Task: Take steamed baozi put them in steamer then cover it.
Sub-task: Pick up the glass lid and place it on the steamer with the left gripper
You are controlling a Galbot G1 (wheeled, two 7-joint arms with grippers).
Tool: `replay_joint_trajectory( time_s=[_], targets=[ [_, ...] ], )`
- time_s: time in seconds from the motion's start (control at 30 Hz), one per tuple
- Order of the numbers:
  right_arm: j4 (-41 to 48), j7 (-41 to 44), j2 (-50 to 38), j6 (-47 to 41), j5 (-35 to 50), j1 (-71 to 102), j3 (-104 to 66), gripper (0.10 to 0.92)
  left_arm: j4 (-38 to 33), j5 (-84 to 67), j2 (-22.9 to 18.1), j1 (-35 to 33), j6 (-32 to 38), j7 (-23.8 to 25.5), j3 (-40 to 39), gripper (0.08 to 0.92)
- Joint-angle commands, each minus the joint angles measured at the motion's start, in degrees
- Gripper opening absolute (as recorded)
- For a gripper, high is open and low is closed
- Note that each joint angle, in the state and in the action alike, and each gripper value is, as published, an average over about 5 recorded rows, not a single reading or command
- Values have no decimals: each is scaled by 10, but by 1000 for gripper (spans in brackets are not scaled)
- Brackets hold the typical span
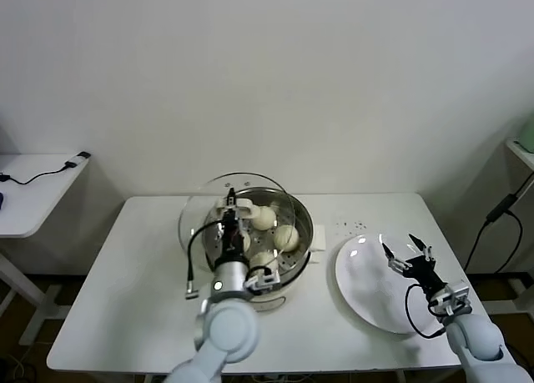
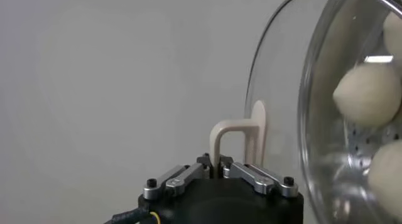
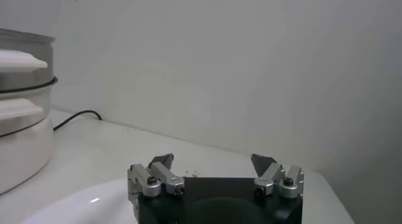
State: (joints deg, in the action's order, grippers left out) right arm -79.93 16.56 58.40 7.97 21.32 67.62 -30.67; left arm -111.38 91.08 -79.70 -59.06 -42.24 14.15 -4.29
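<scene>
You see 4 baozi (image 1: 286, 236) already in the steamer (image 1: 302, 224); your left gripper (image 1: 231, 209), clamped on the handle, holds the cover (image 1: 200, 212) tilted above, while your right gripper (image 1: 408, 252) hangs wide open, holding nothing, over the plate (image 1: 359, 295).

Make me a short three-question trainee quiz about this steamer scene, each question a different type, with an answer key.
1. True or false: the left gripper is shut on the cream-white handle of the round clear glass lid.
2. Multiple choice: where are the cream-white steamed buns? A) on the flat white plate B) in the shiny steel steamer basket C) on the table
3. Fill in: the right gripper hovers open over the flat white ____.

Key: 1 true; 2 B; 3 plate.
</scene>
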Motion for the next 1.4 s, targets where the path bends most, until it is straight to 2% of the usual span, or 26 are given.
replay_joint_trajectory(
  time_s=[0.03,0.37,0.93,1.4],
  targets=[
    [7,3,3,3,-7,-1,-6,823,94,52,-90,38,-19,21,-50,149],
    [14,8,6,7,-16,-4,-5,823,118,39,-79,38,-27,30,-28,149],
    [19,13,10,12,-29,-5,-6,823,122,24,-67,37,-28,26,-20,149],
    [25,20,15,16,-40,-6,-9,823,120,27,-59,36,-25,44,-19,149]
  ],
)
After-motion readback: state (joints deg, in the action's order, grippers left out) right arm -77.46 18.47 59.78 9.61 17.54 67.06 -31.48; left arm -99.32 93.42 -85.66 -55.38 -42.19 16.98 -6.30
